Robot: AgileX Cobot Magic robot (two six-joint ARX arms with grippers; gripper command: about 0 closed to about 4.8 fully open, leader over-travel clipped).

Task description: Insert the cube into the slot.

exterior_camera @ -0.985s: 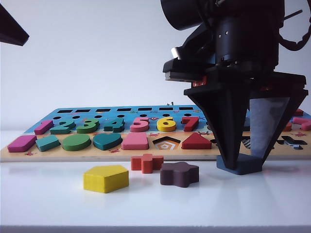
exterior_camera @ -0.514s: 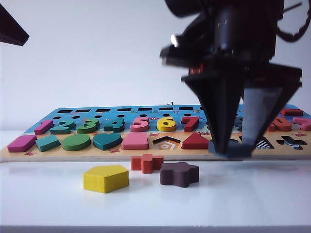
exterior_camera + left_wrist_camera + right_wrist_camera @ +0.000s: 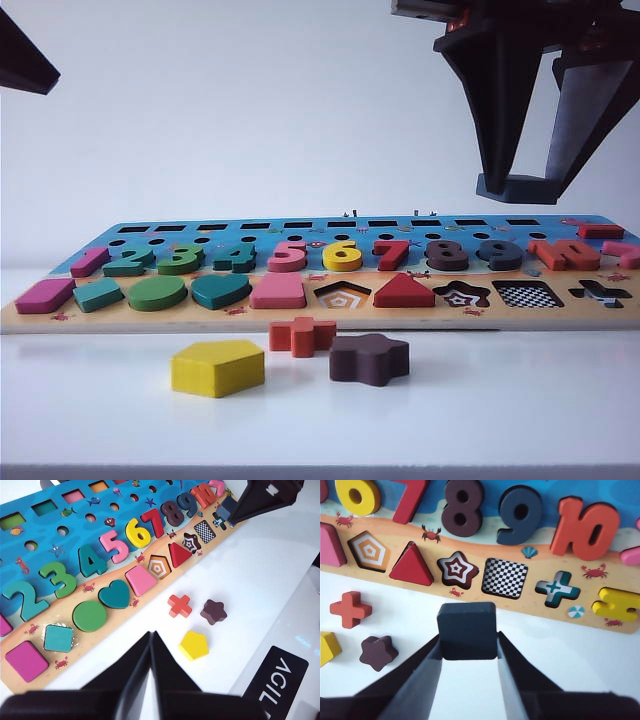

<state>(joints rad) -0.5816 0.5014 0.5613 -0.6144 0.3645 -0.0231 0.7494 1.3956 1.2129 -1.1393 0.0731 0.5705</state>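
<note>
White tabletop; right fingers point(image 3: 468, 647) clamping cube point(image 3: 467, 630) above slot point(image 3: 504, 577); left fingers point(image 3: 151, 645) pressed together.

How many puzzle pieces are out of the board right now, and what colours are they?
Yellow pentagon: 1
Red cross: 1
Brown star: 1
Navy cube: 1, held above the board by the right gripper
Total: 4
The left gripper, shut and empty, hangs over the table in front of the board.
</note>
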